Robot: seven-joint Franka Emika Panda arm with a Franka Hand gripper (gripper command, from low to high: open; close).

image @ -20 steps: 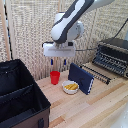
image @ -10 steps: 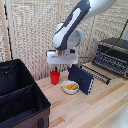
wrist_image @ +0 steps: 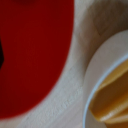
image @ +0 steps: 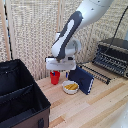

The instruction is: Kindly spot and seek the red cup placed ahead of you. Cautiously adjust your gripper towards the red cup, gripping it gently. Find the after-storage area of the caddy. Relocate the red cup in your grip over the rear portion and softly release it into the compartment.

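Observation:
The red cup [image: 54,79] stands upright on the wooden table, beside the white bowl with yellow contents [image: 70,87]. My gripper [image: 56,74] hangs straight over the cup, with the white head just above the rim and one finger down inside it, the other outside to its right. The jaws look open. In the wrist view the cup [wrist_image: 35,50] fills most of the picture, blurred, with one dark finger [wrist_image: 1,52] at the edge. The black caddy [image: 20,100] sits at the exterior view's left, and a divider splits off its far section [image: 11,80].
A dark blue flat box [image: 82,80] leans just past the bowl. A grey toaster oven [image: 114,55] stands at the exterior view's right with a wire rack [image: 100,75] in front of it. A reed screen closes the back.
The gripper has come down toward the red cup, from above it to its rim. The cup, bowl and caddy have not moved.

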